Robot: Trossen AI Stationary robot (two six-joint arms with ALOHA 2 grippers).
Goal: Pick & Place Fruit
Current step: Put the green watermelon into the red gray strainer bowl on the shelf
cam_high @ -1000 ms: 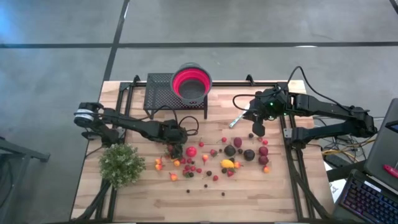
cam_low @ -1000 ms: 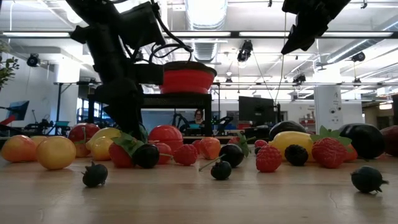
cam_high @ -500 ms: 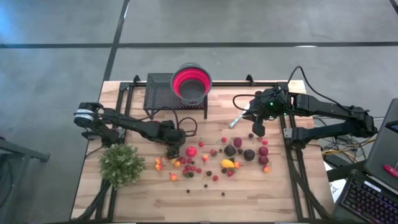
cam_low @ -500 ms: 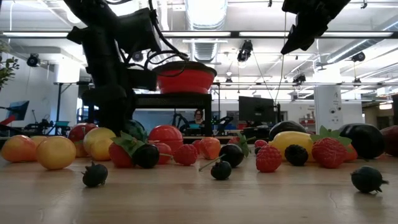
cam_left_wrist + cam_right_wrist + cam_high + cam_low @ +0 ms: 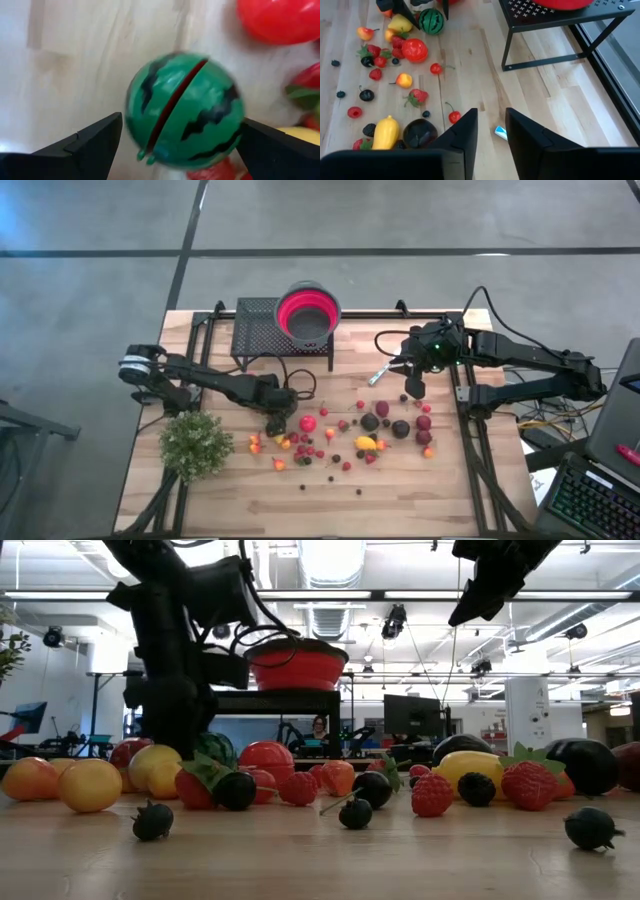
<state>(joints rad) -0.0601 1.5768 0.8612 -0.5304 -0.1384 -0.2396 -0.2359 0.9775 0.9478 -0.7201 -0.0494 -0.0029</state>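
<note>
Many small toy fruits [image 5: 345, 435] lie on the wooden table, with a larger red piece [image 5: 307, 423] among them. My left gripper [image 5: 181, 122] is low at the left end of the pile [image 5: 277, 422] and is open. A small green striped watermelon [image 5: 185, 110] sits between its fingertips. The right wrist view shows that watermelon [image 5: 431, 21] lying on the table, and in the low view its top [image 5: 215, 748] shows beside the left arm. My right gripper [image 5: 491, 135] hangs high over the table's right part [image 5: 415, 388], slightly open and holding nothing. My left gripper points down at the table, with one finger [image 5: 95, 142] and the other [image 5: 272, 145] close on either side of the watermelon's middle. Whether they touch it I cannot tell.
A red collapsible bowl [image 5: 307, 315] sits on a black mesh rack [image 5: 258, 330] at the far edge. A bushy green plant [image 5: 196, 443] stands near the left edge. A white-and-blue stick [image 5: 383, 372] lies under the right arm. Bare wood lies along the near edge.
My left gripper has shifted a little toward the table's left edge while staying low. In the low view the watermelon has come into sight beside it. The right arm has kept still.
</note>
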